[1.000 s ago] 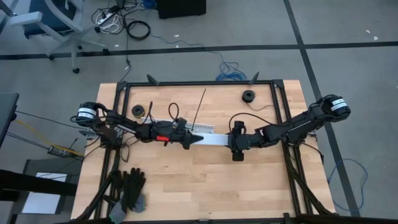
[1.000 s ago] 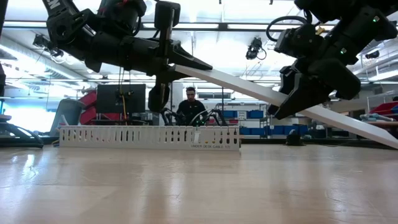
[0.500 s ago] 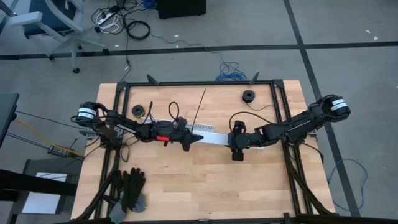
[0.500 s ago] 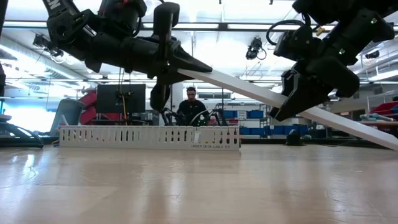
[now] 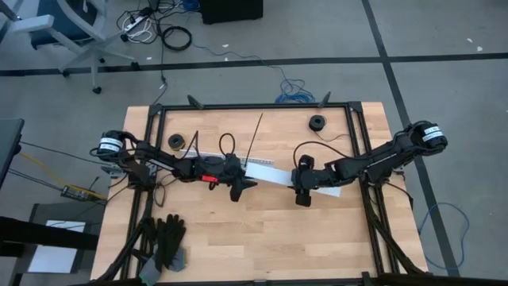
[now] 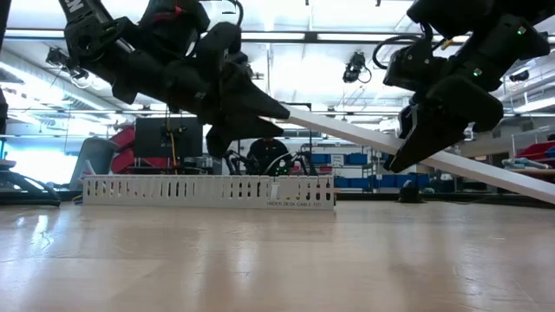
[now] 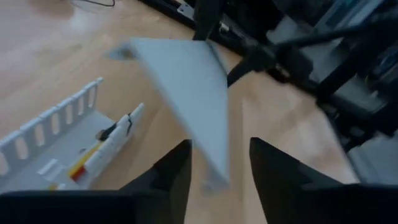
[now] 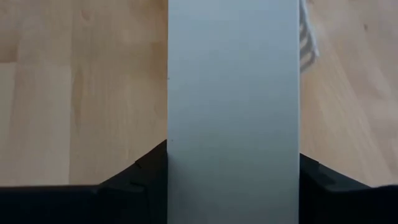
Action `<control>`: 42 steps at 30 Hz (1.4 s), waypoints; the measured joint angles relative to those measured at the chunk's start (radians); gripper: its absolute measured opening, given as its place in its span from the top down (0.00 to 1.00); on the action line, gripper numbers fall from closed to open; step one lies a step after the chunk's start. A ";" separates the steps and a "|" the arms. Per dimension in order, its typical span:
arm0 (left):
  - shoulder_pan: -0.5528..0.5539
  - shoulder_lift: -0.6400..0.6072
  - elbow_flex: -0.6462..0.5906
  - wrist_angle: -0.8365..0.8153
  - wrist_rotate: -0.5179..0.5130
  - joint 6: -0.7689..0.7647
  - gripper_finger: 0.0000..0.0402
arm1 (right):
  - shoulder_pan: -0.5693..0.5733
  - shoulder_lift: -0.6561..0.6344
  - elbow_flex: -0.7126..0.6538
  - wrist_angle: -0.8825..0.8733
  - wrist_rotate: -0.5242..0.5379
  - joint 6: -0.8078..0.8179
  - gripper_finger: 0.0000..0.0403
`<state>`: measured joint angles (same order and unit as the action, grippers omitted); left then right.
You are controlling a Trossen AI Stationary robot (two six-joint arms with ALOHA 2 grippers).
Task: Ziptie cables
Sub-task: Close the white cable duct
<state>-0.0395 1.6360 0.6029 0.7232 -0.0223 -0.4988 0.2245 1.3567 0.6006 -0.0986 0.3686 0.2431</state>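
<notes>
A long flat white strip (image 5: 278, 173) hangs slanted over the table's middle with my right gripper (image 5: 302, 191) shut on it. The strip's left end (image 7: 214, 177) stands between the parted fingers of my left gripper (image 5: 246, 184), which is open. The white slotted channel (image 5: 190, 156) lies on the table beyond the left arm. Thin red and yellow cables (image 7: 93, 155) lie inside the channel. My right gripper pinches the white strip across its width, one finger on each long edge (image 8: 169, 158), right of its middle. The strip is lifted clear and slopes down toward the table's right (image 6: 486, 173). My left gripper: I cannot tell whether its fingers touch the strip's end.
A black roll (image 5: 317, 123) lies at the far right and a smaller one (image 5: 176, 141) at the far left. A thin dark rod (image 5: 254, 137) lies behind the strip. Black gloves (image 5: 165, 242) sit at the near left corner. Black frame rails (image 5: 361, 143) border the table.
My left gripper has rolled about its own axis and opened, letting go of the strip's left end. That end has swung toward the table's far edge, while my right gripper has kept its hold in place.
</notes>
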 joint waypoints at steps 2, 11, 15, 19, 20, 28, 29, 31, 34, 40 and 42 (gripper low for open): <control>0.000 0.000 0.000 -0.005 -0.001 0.059 0.63 | 0.000 0.000 0.000 -0.026 -0.003 0.037 0.49; 0.001 0.000 0.000 -0.072 -0.029 0.211 0.58 | 0.001 -0.002 0.000 -0.098 -0.024 0.125 0.50; 0.000 0.000 0.000 -0.139 -0.053 0.237 0.58 | -0.003 -0.002 0.000 -0.150 -0.021 0.168 0.48; 0.000 0.000 0.000 -0.144 -0.055 0.281 0.58 | -0.015 -0.002 0.000 -0.238 -0.022 0.215 0.46; 0.000 0.000 0.000 -0.140 -0.057 0.292 0.58 | -0.019 -0.002 0.000 -0.245 -0.022 0.217 0.46; 0.000 0.000 0.000 -0.122 -0.061 0.312 0.58 | -0.069 -0.002 0.000 -0.248 -0.094 0.192 0.48; 0.000 0.000 0.000 -0.121 -0.061 0.312 0.58 | -0.077 -0.002 0.000 -0.250 -0.103 0.188 0.47; 0.000 0.000 0.000 -0.120 -0.061 0.308 0.58 | -0.091 -0.002 0.000 -0.249 -0.107 0.185 0.43; 0.000 0.000 0.000 -0.111 -0.061 0.307 0.58 | -0.110 -0.002 0.000 -0.248 -0.104 0.182 0.37; 0.000 0.000 0.000 -0.098 -0.061 0.304 0.58 | -0.118 -0.002 0.000 -0.236 -0.107 0.172 0.31; 0.000 0.000 0.000 -0.093 -0.061 0.304 0.58 | -0.118 -0.002 0.000 -0.227 -0.108 0.170 0.30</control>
<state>-0.0391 1.6360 0.6025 0.6300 -0.0833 -0.1947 0.1062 1.3544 0.6003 -0.3258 0.2607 0.4127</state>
